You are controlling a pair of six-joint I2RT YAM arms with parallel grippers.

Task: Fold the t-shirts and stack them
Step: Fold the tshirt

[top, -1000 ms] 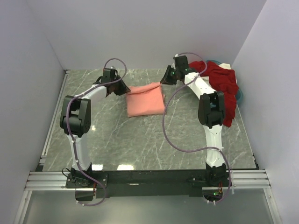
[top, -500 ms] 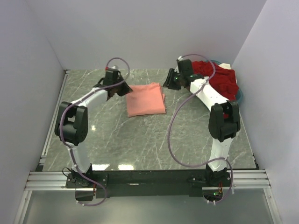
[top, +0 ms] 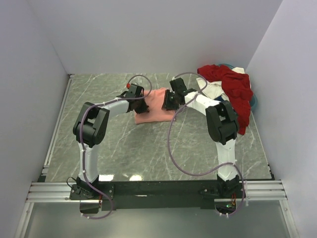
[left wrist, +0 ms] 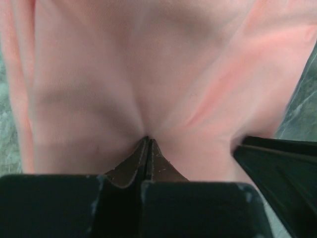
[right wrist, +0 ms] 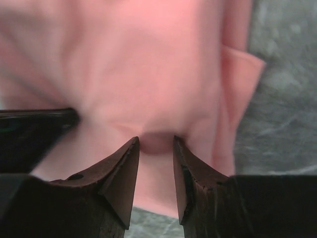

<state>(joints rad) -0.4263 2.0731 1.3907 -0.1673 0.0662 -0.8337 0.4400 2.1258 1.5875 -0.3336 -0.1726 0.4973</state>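
While the left pincer (left wrist: pixel 147 144) pinches the pink shirt (left wrist: pixel 148 59), the right pincer (right wrist: pixel 156 143) just beside it stands spread, cloth bunched between.

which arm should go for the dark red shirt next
Right. The dark red t-shirt is heaped at the far right, on that arm's side, and the right gripper stands open. The left gripper is shut on the salmon-pink t-shirt, farther away.
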